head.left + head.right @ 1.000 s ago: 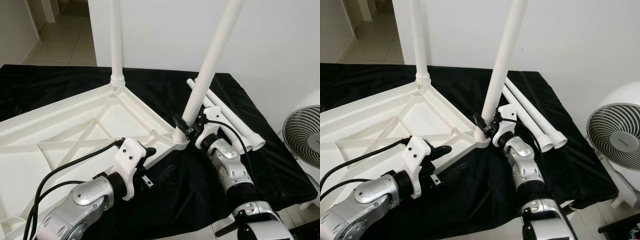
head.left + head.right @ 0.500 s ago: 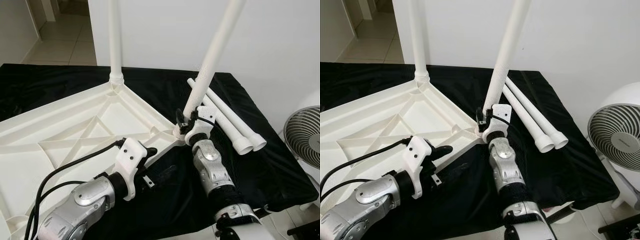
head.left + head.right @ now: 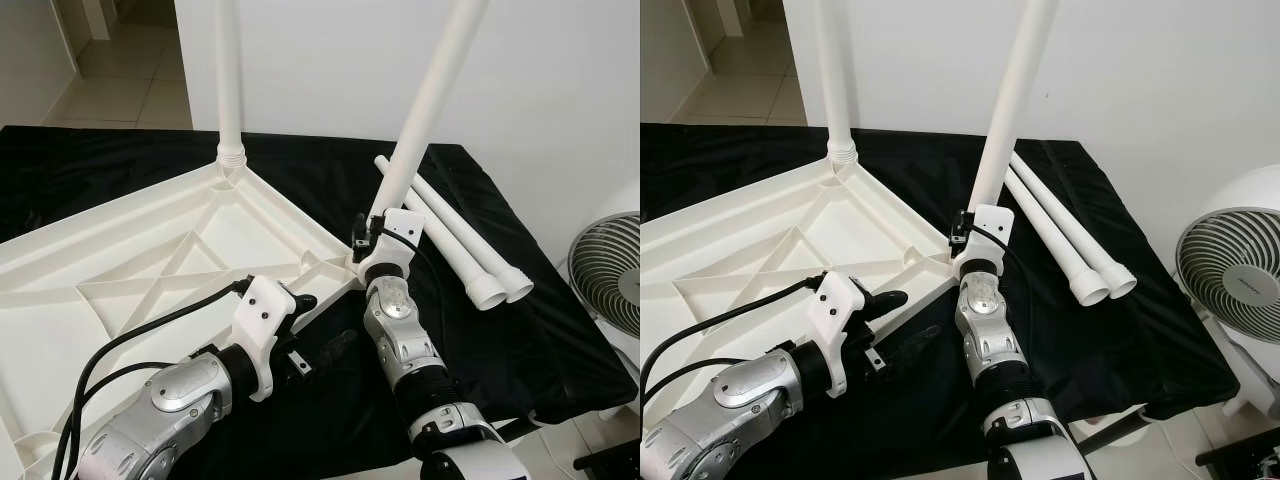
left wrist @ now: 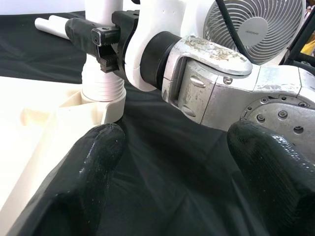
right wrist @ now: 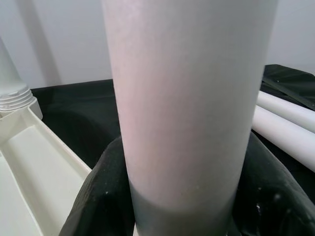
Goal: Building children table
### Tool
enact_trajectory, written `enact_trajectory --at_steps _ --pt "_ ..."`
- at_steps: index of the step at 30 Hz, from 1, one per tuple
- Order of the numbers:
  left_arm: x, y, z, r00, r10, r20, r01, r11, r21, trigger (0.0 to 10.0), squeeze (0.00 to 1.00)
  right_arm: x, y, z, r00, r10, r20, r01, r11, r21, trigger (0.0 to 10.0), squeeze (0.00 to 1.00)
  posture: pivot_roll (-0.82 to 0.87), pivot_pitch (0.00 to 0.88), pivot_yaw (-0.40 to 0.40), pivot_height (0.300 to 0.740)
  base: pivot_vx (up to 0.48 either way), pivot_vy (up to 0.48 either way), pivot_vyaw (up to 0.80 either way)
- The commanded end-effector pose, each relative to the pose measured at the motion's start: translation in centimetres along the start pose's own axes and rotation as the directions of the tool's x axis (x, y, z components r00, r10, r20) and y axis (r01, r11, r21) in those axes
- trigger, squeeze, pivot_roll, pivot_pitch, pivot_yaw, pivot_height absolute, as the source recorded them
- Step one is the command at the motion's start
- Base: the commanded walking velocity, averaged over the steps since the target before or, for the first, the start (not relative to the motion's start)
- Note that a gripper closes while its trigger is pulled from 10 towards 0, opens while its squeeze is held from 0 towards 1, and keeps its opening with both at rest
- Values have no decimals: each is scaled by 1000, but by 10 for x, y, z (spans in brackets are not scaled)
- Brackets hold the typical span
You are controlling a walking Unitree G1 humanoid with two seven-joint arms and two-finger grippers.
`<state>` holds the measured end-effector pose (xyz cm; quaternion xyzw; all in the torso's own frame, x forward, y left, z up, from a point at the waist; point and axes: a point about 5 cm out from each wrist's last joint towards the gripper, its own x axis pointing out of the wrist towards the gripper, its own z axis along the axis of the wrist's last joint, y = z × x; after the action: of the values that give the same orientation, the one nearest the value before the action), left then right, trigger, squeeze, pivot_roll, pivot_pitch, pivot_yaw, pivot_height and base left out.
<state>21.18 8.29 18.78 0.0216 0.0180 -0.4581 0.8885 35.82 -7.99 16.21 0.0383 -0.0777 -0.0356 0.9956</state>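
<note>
From the head, the upturned white plastic tabletop (image 3: 150,260) lies on a black cloth (image 3: 480,340); the right gripper (image 3: 366,238) clamps the tilted white plastic leg (image 3: 425,110) above its corner socket. Left wrist view: the left gripper (image 4: 182,172) hangs open beside that corner. Right wrist view: black fingers (image 5: 101,196) hug the leg.

- My right gripper (image 3: 366,240): arm reaching forward and up, wrist turned, both fingers (image 5: 96,196) clamped tight either side of what it holds.
- My left gripper (image 3: 322,325): forearm low, angled toward the right arm, fingers (image 4: 93,162) spread wide, gripping nothing.
</note>
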Motion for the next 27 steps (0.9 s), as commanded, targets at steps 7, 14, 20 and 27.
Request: enact_trajectory --at_steps 7,14,20,27 --pt "1 -3 0 1000 -22 -3 22 1000 -3 10000 0 -8 -12 -30 988 -75 -135 72 997 -26 10000 0 121 106 -82 740 0 0 0" --pt "1 -4 1 1000 -24 -2 24 1000 -4 10000 0 -8 -12 -27 994 -53 -99 51 998 -22 10000 1000 121 106 -83 740 0 0 0" --pt "2 -5 1 1000 -26 1 26 1000 -6 10000 0 -6 -12 -25 997 -15 -77 13 1000 -21 10000 1000 120 104 -86 740 0 0 0" --pt "4 -5 1 1000 -29 5 29 1000 -7 10000 0 -2 -14 -19 990 132 -47 -132 991 -3 10000 0 113 98 -87 740 0 0 0"
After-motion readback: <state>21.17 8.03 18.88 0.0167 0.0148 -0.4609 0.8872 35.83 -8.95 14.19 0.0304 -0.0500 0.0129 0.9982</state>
